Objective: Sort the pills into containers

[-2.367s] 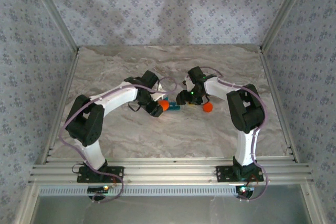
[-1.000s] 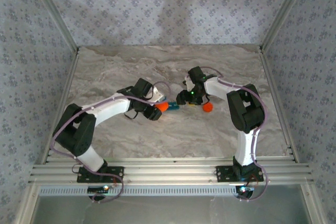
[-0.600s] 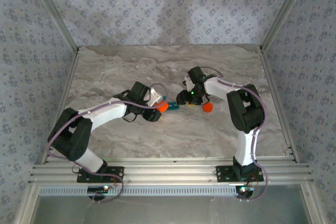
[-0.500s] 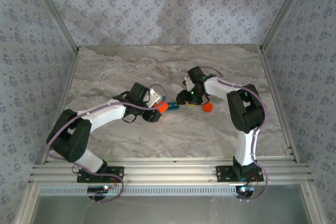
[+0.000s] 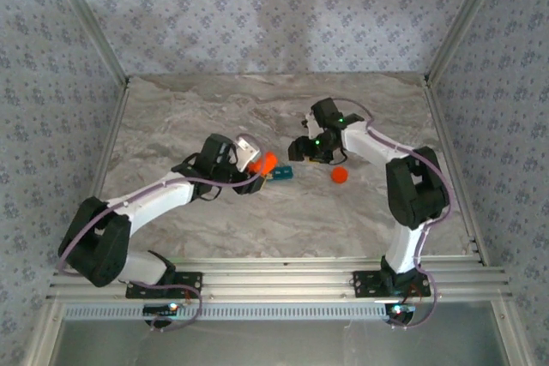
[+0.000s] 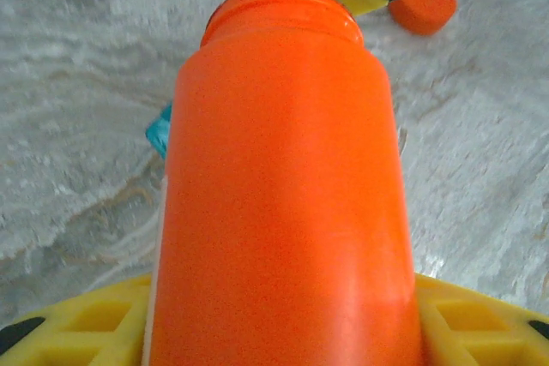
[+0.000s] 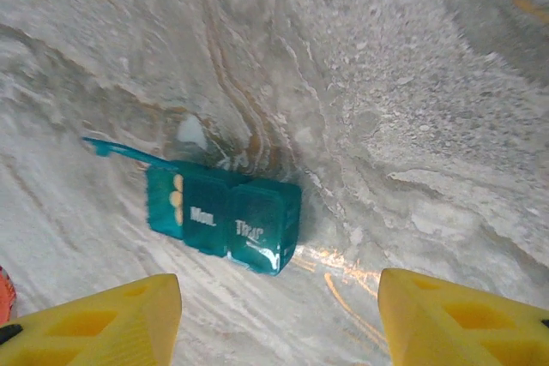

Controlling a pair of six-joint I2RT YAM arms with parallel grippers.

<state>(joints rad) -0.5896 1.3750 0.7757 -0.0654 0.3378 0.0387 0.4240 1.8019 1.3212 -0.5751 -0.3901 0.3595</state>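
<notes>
The teal pill box (image 5: 281, 174) lies mid-table. In the right wrist view the pill box (image 7: 227, 216) has its left lid flipped open, with pale pills (image 7: 177, 199) in that compartment; the other two lids are down. My right gripper (image 7: 279, 332) hovers open above and just behind it, nothing between its yellow fingers (image 7: 103, 319). My left gripper (image 5: 253, 169) is shut on the uncapped orange bottle (image 6: 283, 195), tilted with its mouth toward the box. A teal corner of the pill box (image 6: 159, 130) peeks out beside the bottle.
The round orange cap (image 5: 340, 175) lies loose on the marble table (image 5: 214, 109) right of the pill box, and the cap (image 6: 422, 6) also sits at the top of the left wrist view. Metal frame rails run along both sides and the near edge.
My left arm stretched out higher and the bottle swung to point at the box. My right gripper pulled back and up, away from the box.
</notes>
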